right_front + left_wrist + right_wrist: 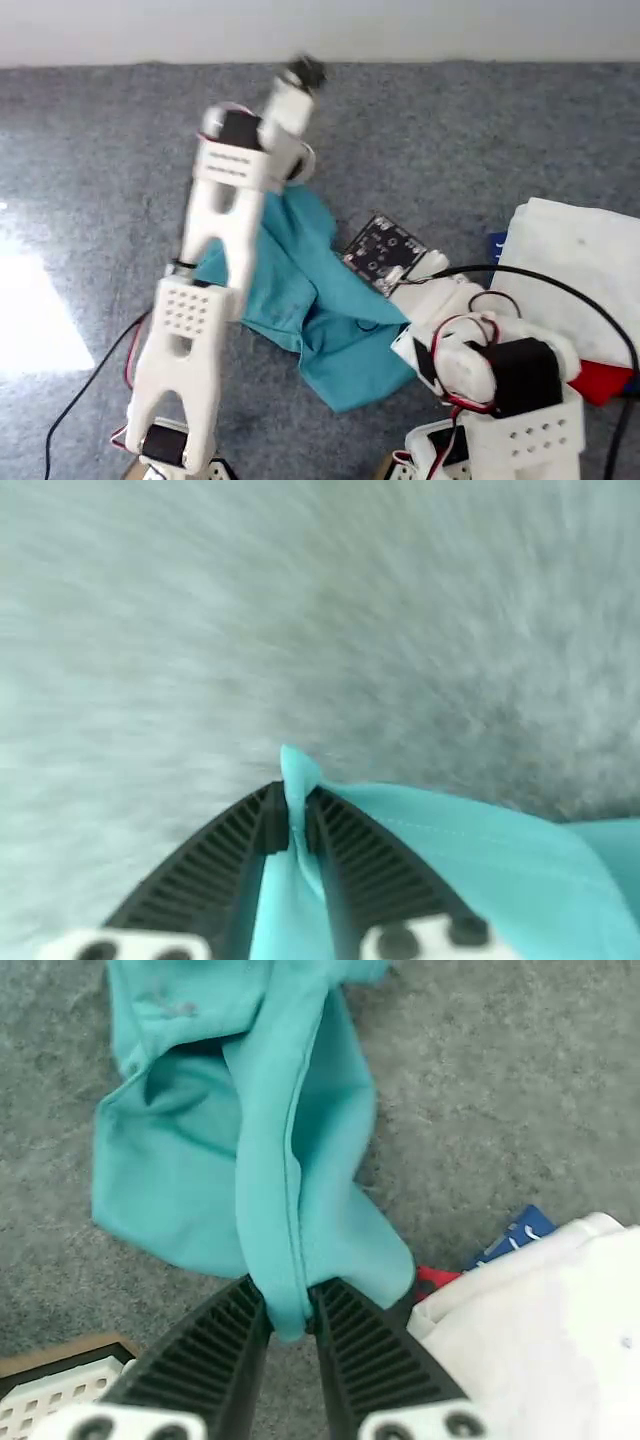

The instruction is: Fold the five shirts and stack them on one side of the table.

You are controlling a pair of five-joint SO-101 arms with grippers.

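A teal shirt (325, 300) lies crumpled in the middle of the grey table, stretched between both arms. My left gripper (291, 815) is shut on a pinched edge of the teal shirt (470, 850), held toward the far side of the table under the left arm (240, 170). My right gripper (288, 1312) is shut on another fold of the teal shirt (250, 1140), raised above the table, beside the right arm (480, 360). A stack with a white shirt (580, 270) on top, blue and red cloth under it, sits at the right.
The grey carpet-like table surface (90, 150) is bare on the left and at the back. A black patterned item (385, 250) sits by the right arm. Cables run near the right arm and the left arm's base.
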